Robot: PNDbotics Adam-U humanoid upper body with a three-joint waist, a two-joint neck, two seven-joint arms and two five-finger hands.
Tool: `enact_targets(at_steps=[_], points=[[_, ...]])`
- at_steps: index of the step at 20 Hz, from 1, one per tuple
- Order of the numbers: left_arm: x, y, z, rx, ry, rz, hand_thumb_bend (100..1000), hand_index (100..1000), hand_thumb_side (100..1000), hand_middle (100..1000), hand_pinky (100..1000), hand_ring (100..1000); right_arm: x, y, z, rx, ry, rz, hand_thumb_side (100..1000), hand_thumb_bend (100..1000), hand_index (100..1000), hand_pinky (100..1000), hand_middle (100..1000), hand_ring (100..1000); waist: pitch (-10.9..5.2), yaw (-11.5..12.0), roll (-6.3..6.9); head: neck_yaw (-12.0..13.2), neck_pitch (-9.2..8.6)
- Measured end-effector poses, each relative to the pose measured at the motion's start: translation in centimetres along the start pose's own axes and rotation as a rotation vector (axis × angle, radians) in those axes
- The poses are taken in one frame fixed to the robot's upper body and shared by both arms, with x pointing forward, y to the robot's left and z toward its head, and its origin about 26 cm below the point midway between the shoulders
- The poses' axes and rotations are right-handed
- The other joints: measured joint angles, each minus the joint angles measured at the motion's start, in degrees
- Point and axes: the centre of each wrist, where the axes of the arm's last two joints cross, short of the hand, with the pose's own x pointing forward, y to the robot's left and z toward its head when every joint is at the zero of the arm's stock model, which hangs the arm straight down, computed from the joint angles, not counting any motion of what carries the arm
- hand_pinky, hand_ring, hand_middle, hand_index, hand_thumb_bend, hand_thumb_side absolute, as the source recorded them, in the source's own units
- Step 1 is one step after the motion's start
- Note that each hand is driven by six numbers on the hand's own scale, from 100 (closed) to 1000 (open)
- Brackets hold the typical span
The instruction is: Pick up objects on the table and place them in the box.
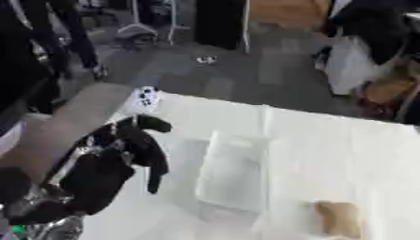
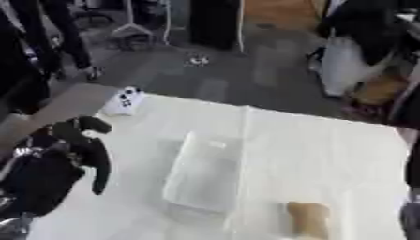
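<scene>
left hand (image 1: pixel 139 147): left of frame, above the white surface (image 1: pixel 328 145), fingers hanging slack, holding nothing
box (image 1: pixel 234 173): centre, clear
tan object (image 1: pixel 338 218): lower right, on surface
right hand: can't tell, barely visible

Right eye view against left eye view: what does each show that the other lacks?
Only the right eye view: a dark arm part at its right edge; whether it is the right hand cannot be told. Only the left eye view: a green light and more of the left wrist at lower left. Both: the left hand, fingers relaxed and holding nothing, the clear box, a tan object and a small white device on the white table.
</scene>
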Motion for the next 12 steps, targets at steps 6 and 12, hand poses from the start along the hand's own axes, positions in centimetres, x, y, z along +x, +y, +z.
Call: enact_targets(at_steps=[6, 12], points=[[0.0, 0.0, 0.01, 0.001, 0.001, 0.0, 560, 734, 869, 780, 311, 563, 0.02, -0.03, -0.01, -0.001, 0.001, 0.004, 1000, 100, 552, 280, 506, 476, 0.0, -0.1, 0.02, -1.1, 1.18], [-0.04, -0.02, 0.12, 0.003, 0.003, 0.001, 560, 734, 869, 780, 311, 564, 0.32, -0.49, 0.12, -0.033, 0.057, 0.064, 1000, 100, 576, 235, 516, 467, 0.0, 0.1, 0.02, -6.3, 6.1]])
